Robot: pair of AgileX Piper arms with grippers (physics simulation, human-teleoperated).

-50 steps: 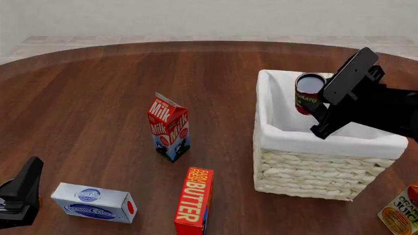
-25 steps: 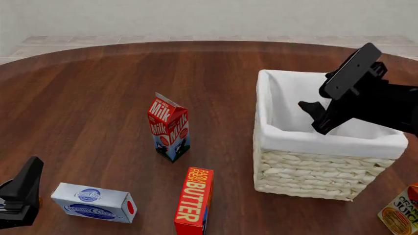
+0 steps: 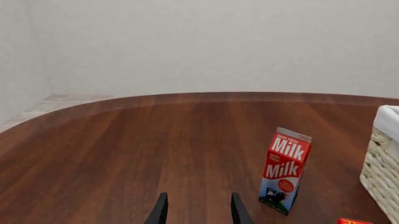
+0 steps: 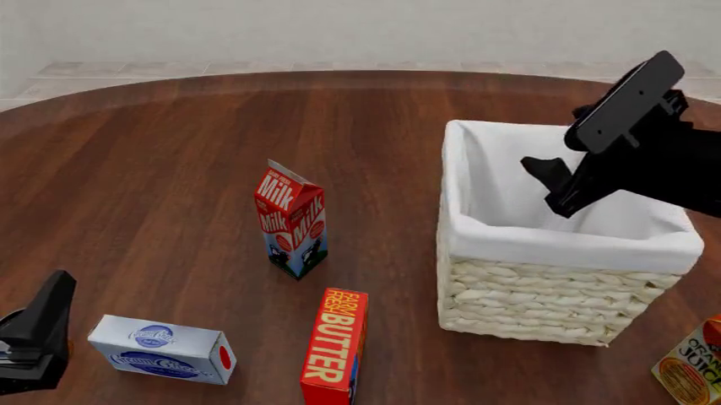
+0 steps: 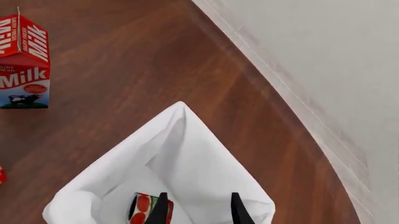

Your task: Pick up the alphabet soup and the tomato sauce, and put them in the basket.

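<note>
Front view: a round, dark polished wooden bench (image 4: pixel 169 160) stands before a pale plain wall (image 4: pixel 338 29). The right end effector (image 4: pixel 552 187) hangs open and empty over the large cream wicker basket (image 4: pixel 541 299), where the red-and-green-labelled tomato sauce can (image 5: pixel 142 207) lies. The left end effector (image 3: pixel 198 210), low near the bench's edge, is parted, holding nothing.

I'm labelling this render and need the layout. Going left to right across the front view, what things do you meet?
Left gripper → white box → milk carton → butter box → basket → right gripper, above the basket → juice carton.
</note>
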